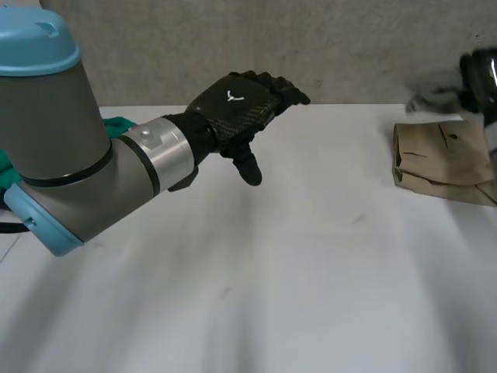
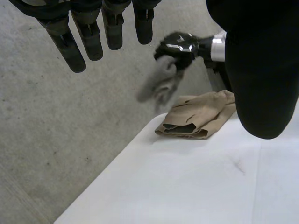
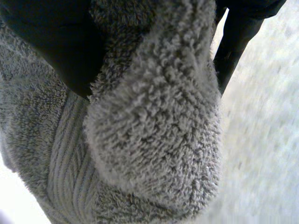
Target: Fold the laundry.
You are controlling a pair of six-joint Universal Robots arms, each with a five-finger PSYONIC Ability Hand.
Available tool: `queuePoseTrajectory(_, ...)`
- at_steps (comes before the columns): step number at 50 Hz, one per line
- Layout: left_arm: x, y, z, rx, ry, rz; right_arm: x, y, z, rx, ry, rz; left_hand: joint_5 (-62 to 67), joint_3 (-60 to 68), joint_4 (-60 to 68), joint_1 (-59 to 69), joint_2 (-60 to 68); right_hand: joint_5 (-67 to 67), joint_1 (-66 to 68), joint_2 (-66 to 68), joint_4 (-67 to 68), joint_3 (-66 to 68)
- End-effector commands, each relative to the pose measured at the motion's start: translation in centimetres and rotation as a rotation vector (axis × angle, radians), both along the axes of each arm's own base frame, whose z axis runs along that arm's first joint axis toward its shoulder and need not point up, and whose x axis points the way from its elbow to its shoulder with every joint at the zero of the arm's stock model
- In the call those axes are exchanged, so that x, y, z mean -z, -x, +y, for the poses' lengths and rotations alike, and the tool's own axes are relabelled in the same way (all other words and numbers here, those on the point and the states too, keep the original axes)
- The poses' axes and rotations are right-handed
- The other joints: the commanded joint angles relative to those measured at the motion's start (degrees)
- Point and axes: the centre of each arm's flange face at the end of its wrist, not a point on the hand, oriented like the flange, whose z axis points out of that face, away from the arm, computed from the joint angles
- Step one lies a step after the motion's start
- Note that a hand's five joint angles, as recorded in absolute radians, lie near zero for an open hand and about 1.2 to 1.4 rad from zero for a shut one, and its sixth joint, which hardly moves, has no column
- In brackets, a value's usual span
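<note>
Two hands are at work here, and they stand quite differently. The right hand (image 3: 56,46) is clamped on a grey terry towel (image 3: 154,140): in its own wrist view dark fingers curl over the top of a thick bunched fold, and the looped pile bulges out under them. The left wrist view shows this right hand (image 2: 180,46) raised off the worktop with the grey towel (image 2: 156,86) hanging from it in a loose clump, clear of the surface. In the head view the right hand (image 1: 481,71) sits at the far right, blurred, with a smear of grey towel (image 1: 432,98) beside it.

Just below that hanging towel lies a tan cloth (image 2: 196,116), folded into a flat packet with its layered edges showing, resting close to the far edge of the white worktop (image 2: 187,186). Whether the towel's lower end touches it cannot be told. From the head view the tan cloth (image 1: 443,155) lies at the right side of the worktop (image 1: 272,272).

The left hand (image 1: 241,116) hovers above the worktop well apart from both cloths, its fingers (image 2: 74,46) open and slightly bent, thumb (image 1: 250,168) pointing down, holding nothing.

Behind the left arm (image 1: 62,155), at the far left, a bit of green cloth (image 1: 120,124) peeks out on the worktop.
</note>
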Motion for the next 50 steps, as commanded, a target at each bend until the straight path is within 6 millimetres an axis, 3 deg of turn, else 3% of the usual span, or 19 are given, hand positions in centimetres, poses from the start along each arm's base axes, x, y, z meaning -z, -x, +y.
queuePoseTrajectory(1, 1.1, 0.0, 0.2, 0.002, -0.026, -0.02, 8.5, 6.7, -1.5, -0.007, -0.189, 0.032, 0.33, 0.75, 1.41, 2.03, 1.13, 17.2, 22.23, 15.71, 11.5, 14.64)
queuePoseTrajectory(4, 1.3, 0.0, 0.1, 0.002, -0.032, -0.024, 10.0, 8.3, -1.2, -0.017, -0.234, 0.035, 0.33, 0.75, 1.41, 2.03, 1.13, 17.2, 22.23, 15.71, 11.5, 14.64)
queuePoseTrajectory(7, 1.4, 0.1, 0.1, 0.005, -0.034, -0.025, 10.9, 8.4, -0.5, -0.053, -0.274, 0.04, 0.33, 0.75, 1.41, 2.03, 1.13, 17.2, 22.23, 15.71, 11.5, 14.64)
queuePoseTrajectory(15, 1.3, 0.1, 0.2, 0.005, -0.034, -0.022, 10.1, 9.3, 0.4, -0.079, -0.287, 0.053, 0.33, 0.75, 1.41, 2.03, 1.13, 17.2, 22.23, 15.71, 11.5, 14.64)
queuePoseTrajectory(16, 1.3, 0.1, 0.3, 0.006, -0.033, -0.021, 9.8, 9.5, 0.4, -0.069, -0.284, 0.051, 0.33, 0.75, 1.41, 2.03, 1.13, -1.39, 3.64, -2.89, -7.09, -3.95)
queuePoseTrajectory(18, 1.3, 0.2, 0.4, 0.011, -0.034, -0.021, 9.5, 9.6, 0.5, -0.058, -0.29, 0.044, 0.33, 0.75, 1.41, 2.03, 1.13, -52.8, -47.77, -54.29, -58.5, -55.36)
queuePoseTrajectory(25, 1.0, 0.8, 1.7, 0.038, -0.032, -0.017, 4.9, 11.1, 1.9, 0.11, -0.335, -0.028, 0.17, 0.58, 1.24, 1.86, 0.96, -52.8, -47.77, -54.29, -58.5, -55.36)
queuePoseTrajectory(30, 0.6, 0.9, 2.2, 0.049, -0.027, -0.011, 1.3, 14.9, 4.0, 0.274, -0.409, -0.067, 0.33, 0.74, 1.41, 2.03, 1.12, -52.8, -47.77, -54.29, -58.5, -55.36)
queuePoseTrajectory(33, 0.0, 0.8, 2.5, 0.05, -0.02, 0.003, -0.4, 16.1, 5.0, 0.345, -0.447, -0.062, 0.16, 0.58, 1.24, 1.86, 0.96, -52.8, -47.77, -54.29, -58.5, -55.36)
queuePoseTrajectory(37, -0.9, 0.4, 2.9, 0.051, -0.012, 0.02, -4.1, 17.0, 6.5, 0.489, -0.454, 0.016, 0.16, 0.58, 1.24, 1.86, 0.96, -52.8, -47.77, -54.29, -58.5, -55.36)
queuePoseTrajectory(38, -1.2, 0.4, 3.0, 0.051, -0.008, 0.025, -6.1, 17.0, 7.0, 0.546, -0.421, 0.063, 0.16, 0.58, 1.24, 1.86, 0.96, -52.8, -47.77, -54.29, -58.5, -55.36)
queuePoseTrajectory(41, -2.6, 0.0, 3.5, 0.05, 0.024, 0.048, -9.0, 17.1, 7.8, 0.64, -0.346, 0.124, 0.16, 0.58, 1.24, 1.86, 0.96, -52.8, -47.77, -54.29, -58.5, -55.36)
queuePoseTrajectory(42, -2.9, 0.0, 3.6, 0.05, 0.03, 0.054, -10.6, 16.3, 8.0, 0.662, -0.29, 0.143, 0.16, 0.58, 1.24, 1.86, 0.96, -52.8, -47.77, -54.29, -58.5, -55.36)
queuePoseTrajectory(44, -4.1, -0.4, 3.8, 0.038, 0.062, 0.08, -12.0, 14.2, 8.1, 0.634, -0.225, 0.142, 0.16, 0.58, 1.24, 1.86, 0.96, -52.8, -47.77, -54.29, -58.5, -55.36)
queuePoseTrajectory(45, -4.5, -0.6, 3.7, 0.027, 0.074, 0.091, -12.3, 12.4, 8.0, 0.596, -0.196, 0.139, 0.0, 0.41, 1.08, 1.69, 0.79, -52.8, -47.77, -54.29, -58.5, -55.36)
queuePoseTrajectory(46, -5.0, -0.8, 3.7, 0.011, 0.084, 0.101, -13.1, 8.8, 8.3, 0.509, -0.137, 0.131, 0.16, 0.58, 1.24, 1.86, 0.96, -52.8, -47.77, -54.29, -58.5, -55.36)
queuePoseTrajectory(48, -6.3, -1.6, 3.4, -0.057, 0.115, 0.139, -14.0, 5.6, 9.1, 0.423, -0.079, 0.12, 0.16, 0.58, 1.24, 1.86, 0.96, -52.8, -47.77, -54.29, -58.5, -55.36)
queuePoseTrajectory(50, -7.1, -2.3, 2.9, -0.122, 0.134, 0.162, -15.9, 1.6, 11.5, 0.302, 0.016, 0.115, 0.0, 0.41, 1.07, 1.69, 0.79, -52.8, -47.77, -54.29, -58.5, -55.36)
